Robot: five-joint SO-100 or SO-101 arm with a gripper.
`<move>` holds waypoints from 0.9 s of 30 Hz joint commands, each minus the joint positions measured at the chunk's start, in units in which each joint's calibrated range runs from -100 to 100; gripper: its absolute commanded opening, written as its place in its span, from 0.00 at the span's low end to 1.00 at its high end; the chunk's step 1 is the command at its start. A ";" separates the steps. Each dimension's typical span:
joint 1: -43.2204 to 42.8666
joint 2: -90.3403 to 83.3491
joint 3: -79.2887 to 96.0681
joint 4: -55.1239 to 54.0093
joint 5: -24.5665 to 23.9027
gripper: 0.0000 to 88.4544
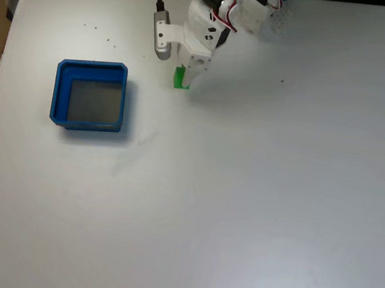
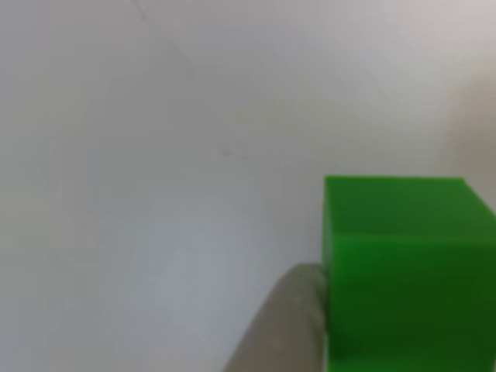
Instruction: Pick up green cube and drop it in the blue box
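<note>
My gripper (image 1: 186, 76) down at green cube (image 1: 180, 78), near table's (image 1: 255, 213) 12 o'clock edge in fixed view. Cube peeks out at my fingers' 9 o'clock side, touching them. Squeezed or merely alongside, cannot tell. In other view, cube (image 2: 407, 271) fills 4 o'clock corner, blurred grey fingertip (image 2: 283, 333) pressed against its 9 o'clock face. Blue box (image 1: 90, 96) well apart, at cube's 8 o'clock, grey floor bare. My white arm (image 1: 222, 8) reaches in from 12 o'clock.
</note>
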 commanded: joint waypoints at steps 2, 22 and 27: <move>2.15 -2.33 -9.16 -0.75 0.20 0.07; 5.84 7.28 -24.79 -0.75 17.63 0.07; 7.57 14.55 -34.09 -0.75 20.66 0.07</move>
